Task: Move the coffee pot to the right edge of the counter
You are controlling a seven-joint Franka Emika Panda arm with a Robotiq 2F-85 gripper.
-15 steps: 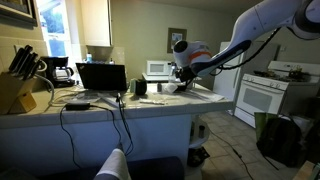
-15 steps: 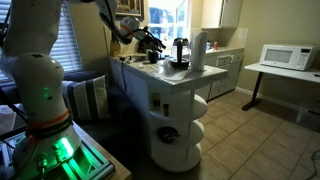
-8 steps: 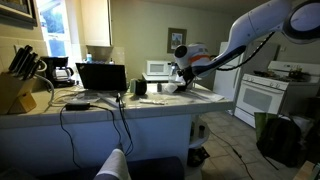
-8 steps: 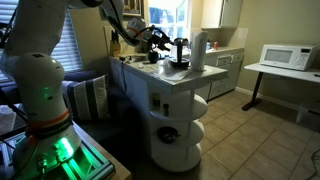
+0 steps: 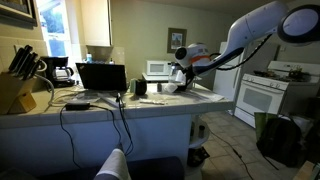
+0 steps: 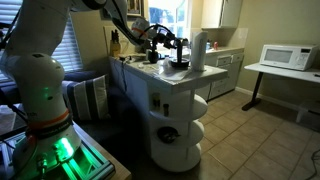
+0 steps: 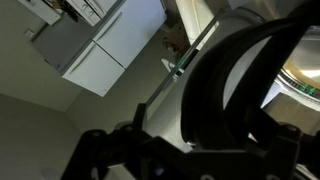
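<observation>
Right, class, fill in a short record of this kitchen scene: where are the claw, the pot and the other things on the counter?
claw: over the counter, close by the pot; open or shut unclear
pot: upright on the counter, beside the towel roll
towel roll: upright, near the counter's end
laptop: open on the counter
knife block: at the opposite end from the pot
contact: too small to tell whether the claw touches the pot
</observation>
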